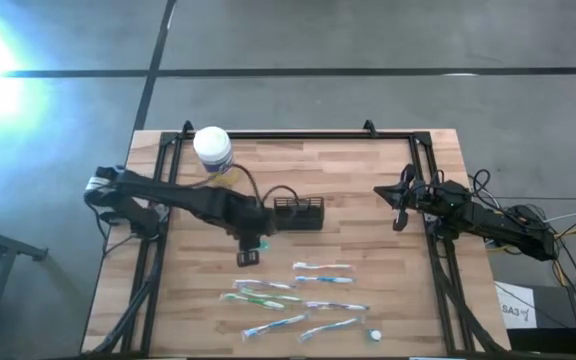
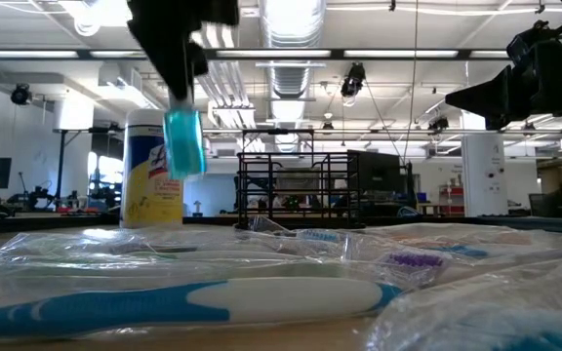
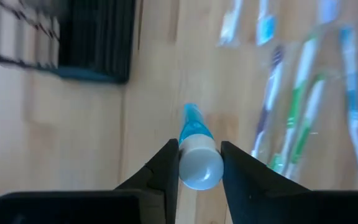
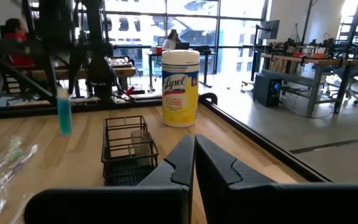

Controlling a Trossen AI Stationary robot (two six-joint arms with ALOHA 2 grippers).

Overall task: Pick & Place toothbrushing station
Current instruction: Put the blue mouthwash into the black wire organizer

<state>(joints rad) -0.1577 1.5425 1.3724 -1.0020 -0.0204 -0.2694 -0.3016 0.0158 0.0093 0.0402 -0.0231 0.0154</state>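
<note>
The toothbrushing station, a small black wire-mesh caddy (image 1: 298, 213), stands on the wooden table near its middle. It also shows in the low view (image 2: 296, 185), the left wrist view (image 3: 92, 43) and the right wrist view (image 4: 126, 149). My left gripper (image 1: 250, 250) is just near-left of the caddy, above the table, shut on a blue tube with a white cap (image 3: 194, 146). My right gripper (image 1: 400, 205) waits shut and empty by the table's right side, and its shut fingers show in the right wrist view (image 4: 194, 155). My left gripper pinches the tube's white cap end (image 3: 199, 165) between its two fingers (image 3: 166, 168). The fingers come from above, pointing down, and lie along the tube. The blue body (image 2: 183, 141) hangs below the fingers, nearly upright and clear of the table.
A white-lidded wipes jar with a yellow label (image 1: 213, 150) stands at the far left, behind the caddy. Several wrapped toothbrushes (image 1: 298, 295) lie on the near half of the table, with a small white cap (image 1: 375, 335) at the near right. A black frame (image 1: 288, 135) edges the table.
</note>
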